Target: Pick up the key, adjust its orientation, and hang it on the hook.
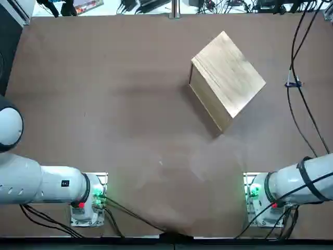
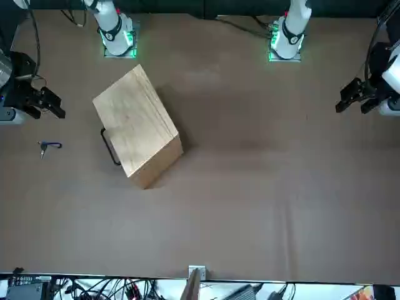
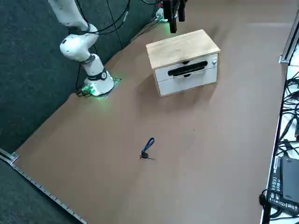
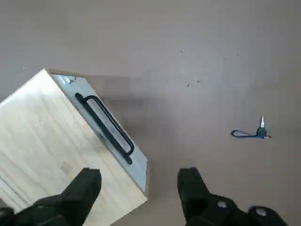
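"Blue cord and dark head, silvery blade: where is your key (image 4: 262, 131)?"

"You have it lying on the counter (image 3: 187, 140), well apart from the wooden box (image 3: 187, 58), on the side where the black drawer handle (image 4: 106, 127) faces."

"And your right end effector (image 4: 139, 188)?"

"Its two fingers stand wide apart with nothing between them, above the counter; your key touches neither finger."

"Any hook?"

"A small one shows on the box's white front, beside your handle."

No text legible; device print perhaps, unreadable.
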Controlling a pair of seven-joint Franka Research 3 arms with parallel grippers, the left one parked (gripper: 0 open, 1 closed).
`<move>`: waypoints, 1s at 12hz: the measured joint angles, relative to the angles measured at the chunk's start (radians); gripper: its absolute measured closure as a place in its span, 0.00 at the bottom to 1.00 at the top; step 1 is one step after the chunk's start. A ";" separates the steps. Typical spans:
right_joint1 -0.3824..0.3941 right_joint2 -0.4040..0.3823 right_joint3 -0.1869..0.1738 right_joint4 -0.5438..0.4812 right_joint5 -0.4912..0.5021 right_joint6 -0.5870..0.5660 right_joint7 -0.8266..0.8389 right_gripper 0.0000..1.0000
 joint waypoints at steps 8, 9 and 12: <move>0.000 0.000 0.000 0.000 0.000 0.000 0.000 0.00; 0.000 0.000 0.000 0.000 0.000 0.000 0.000 0.00; 0.000 0.000 0.000 0.000 0.000 0.000 0.000 0.00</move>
